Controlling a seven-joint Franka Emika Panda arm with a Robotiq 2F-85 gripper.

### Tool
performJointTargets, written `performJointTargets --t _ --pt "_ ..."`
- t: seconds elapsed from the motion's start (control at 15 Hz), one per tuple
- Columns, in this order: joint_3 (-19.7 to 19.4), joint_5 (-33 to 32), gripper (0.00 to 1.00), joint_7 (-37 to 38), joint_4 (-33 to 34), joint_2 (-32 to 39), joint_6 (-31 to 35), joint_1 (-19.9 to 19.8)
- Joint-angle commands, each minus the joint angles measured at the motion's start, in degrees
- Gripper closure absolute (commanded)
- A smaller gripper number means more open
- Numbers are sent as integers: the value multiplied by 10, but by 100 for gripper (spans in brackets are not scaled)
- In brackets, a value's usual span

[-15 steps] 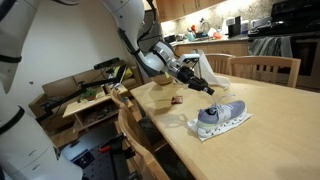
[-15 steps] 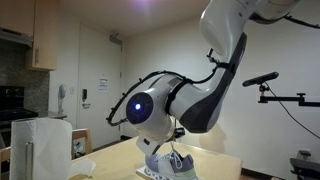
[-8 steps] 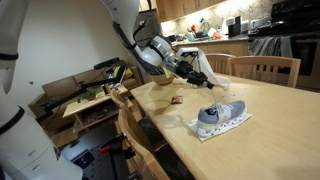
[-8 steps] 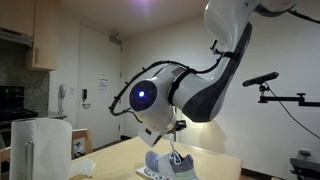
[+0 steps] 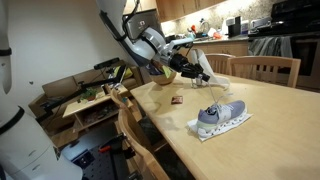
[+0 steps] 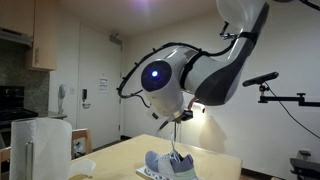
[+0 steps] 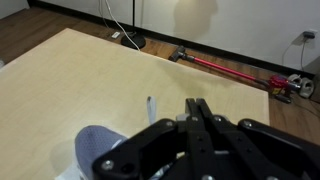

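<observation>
Shoe point(image 5: 221, 117), toe toward chair point(image 5: 266, 68), lace point(image 6: 176, 140) in tool point(image 6: 179, 120)

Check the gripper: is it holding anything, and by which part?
Apparently the lace, pinched near its upper end by the shut gripper; the strand runs down to the shoe. The wrist view does not show the contact clearly.

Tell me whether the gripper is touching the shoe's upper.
Apart. In an exterior view the gripper hangs above the shoe, with bare table showing between them. It holds a lace.
</observation>
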Motion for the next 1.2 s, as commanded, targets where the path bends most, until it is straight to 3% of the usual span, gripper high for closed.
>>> performJointTargets --t 0.0,0.13,0.2,0.73,1.13 --pt "15 -10 99 58 -86 -90 -3 2" --pt "22 -21 99 84 -121 -120 4 3" --pt "21 -6 99 52 -64 -66 -3 -2" --pt "23 -7 99 55 -68 -63 -2 -2" --pt "27 -10 99 109 -105 -131 -4 0"
